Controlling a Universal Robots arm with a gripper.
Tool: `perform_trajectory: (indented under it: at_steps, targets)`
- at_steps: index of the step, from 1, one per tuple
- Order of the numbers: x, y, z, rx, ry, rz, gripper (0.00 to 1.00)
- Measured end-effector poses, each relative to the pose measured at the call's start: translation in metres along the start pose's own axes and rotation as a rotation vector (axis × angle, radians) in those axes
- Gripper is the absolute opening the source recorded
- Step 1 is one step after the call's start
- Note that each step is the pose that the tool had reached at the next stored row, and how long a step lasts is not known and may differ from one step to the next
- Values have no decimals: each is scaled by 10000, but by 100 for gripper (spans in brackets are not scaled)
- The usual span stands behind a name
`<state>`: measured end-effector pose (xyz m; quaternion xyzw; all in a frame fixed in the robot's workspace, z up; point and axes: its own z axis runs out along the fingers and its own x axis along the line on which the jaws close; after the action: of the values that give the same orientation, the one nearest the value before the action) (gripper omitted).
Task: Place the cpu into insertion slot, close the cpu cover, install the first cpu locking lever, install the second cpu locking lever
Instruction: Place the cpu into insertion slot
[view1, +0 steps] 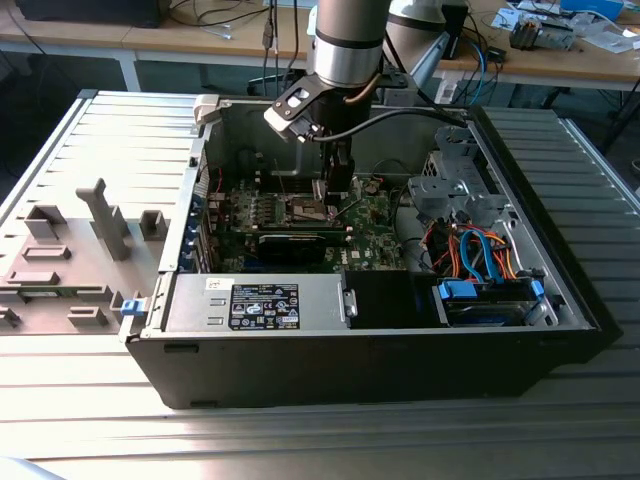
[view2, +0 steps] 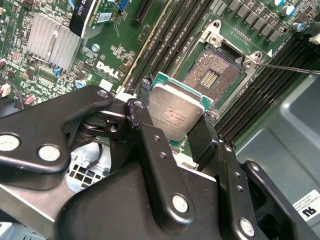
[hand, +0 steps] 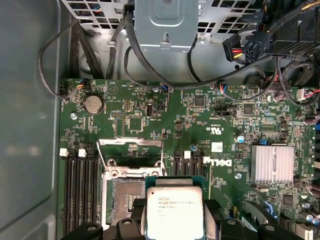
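Place: you are in a robotics lab or electronics workshop.
Work surface: your ribbed metal table (view1: 300, 440) carries an opened desktop computer case (view1: 380, 350), its green motherboard (hand: 200, 115) laid bare.
Machine: a robot arm (view1: 345, 40) reaches down into the case.
Fixtures: grey jig blocks (view1: 105, 215) stand at the exterior view's left.
Background: wooden benches (view1: 560, 62) hold loose cables (view1: 215, 20).
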<state>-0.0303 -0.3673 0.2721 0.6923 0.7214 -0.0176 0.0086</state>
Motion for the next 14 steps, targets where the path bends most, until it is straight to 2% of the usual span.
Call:
perform_trajectory:
  at_steps: [14]
  targets:
    - [17,-8,7,1,-1,0,54]
